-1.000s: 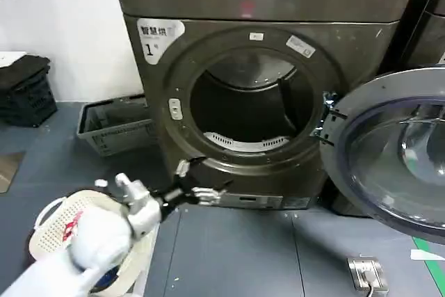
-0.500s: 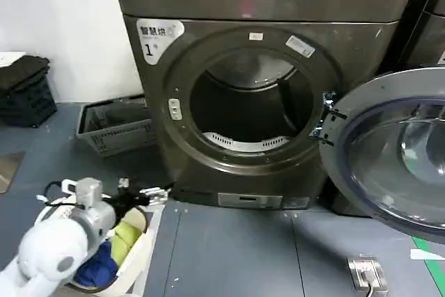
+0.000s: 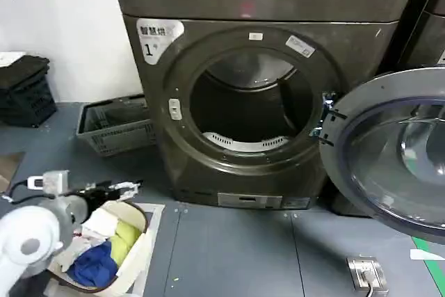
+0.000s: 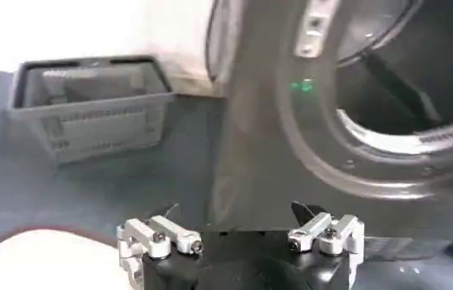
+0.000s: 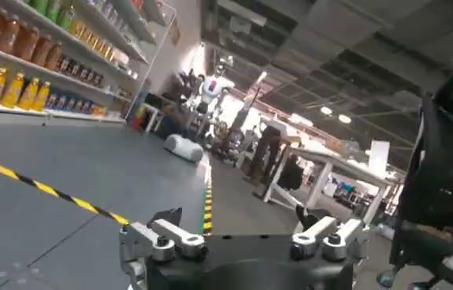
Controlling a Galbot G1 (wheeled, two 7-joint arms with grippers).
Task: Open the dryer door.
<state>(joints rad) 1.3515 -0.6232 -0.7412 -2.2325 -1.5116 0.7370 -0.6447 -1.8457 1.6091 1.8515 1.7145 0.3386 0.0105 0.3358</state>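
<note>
The dryer door [image 3: 389, 165] stands swung wide open to the right of the machine with the "1" sticker [image 3: 158, 36], its grey inner face and glass turned toward me. The round drum opening [image 3: 250, 113] is uncovered. My left gripper [image 3: 125, 187] is low at the left, over a laundry basket and away from the dryer front, open with nothing between its fingers. In the left wrist view that left gripper [image 4: 238, 213] faces the dryer's lower front [image 4: 289, 118]. My right gripper [image 5: 238, 214] is open, empty and points out into the room.
A white laundry basket [image 3: 139, 255] with blue and yellow clothes sits on the floor under my left arm. A grey crate [image 3: 115, 126] lies left of the dryer, black crates [image 3: 24, 92] farther left. A metal fitting [image 3: 366, 273] lies on the floor at the right.
My left arm has pulled back leftward from the dryer's lower front to above the laundry basket. The door has stayed open in the same place.
</note>
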